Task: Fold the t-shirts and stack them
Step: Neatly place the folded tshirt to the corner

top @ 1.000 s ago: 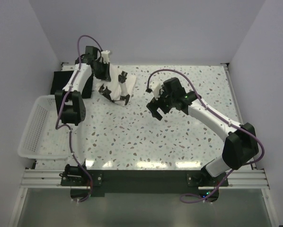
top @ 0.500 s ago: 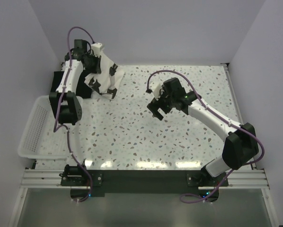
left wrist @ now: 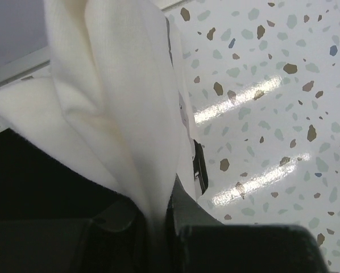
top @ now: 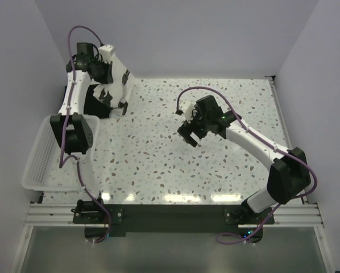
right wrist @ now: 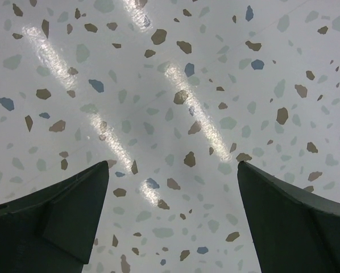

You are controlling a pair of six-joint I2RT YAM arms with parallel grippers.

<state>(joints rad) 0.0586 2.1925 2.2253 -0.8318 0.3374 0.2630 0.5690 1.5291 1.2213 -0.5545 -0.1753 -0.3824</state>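
My left gripper (top: 109, 68) is raised at the far left and is shut on the cream t-shirt (top: 120, 82), which hangs bunched from it with dark marks along its lower edge. In the left wrist view the cream t-shirt (left wrist: 119, 114) is pinched between the fingers of the left gripper (left wrist: 156, 222). The black t-shirt (top: 96, 107) lies on the table under it, partly hidden by the arm, and shows dark in the left wrist view (left wrist: 33, 170). My right gripper (top: 190, 134) hovers open and empty over mid-table; its view shows the right gripper (right wrist: 170, 187) over bare speckled table.
A white lattice basket (top: 38, 156) stands at the left edge, near the left arm's elbow. The speckled table (top: 175, 170) is walled at the back and on both sides.
My left gripper has lifted and swung left and back with the cream t-shirt, bringing it over the black t-shirt. The right gripper has stayed almost still.
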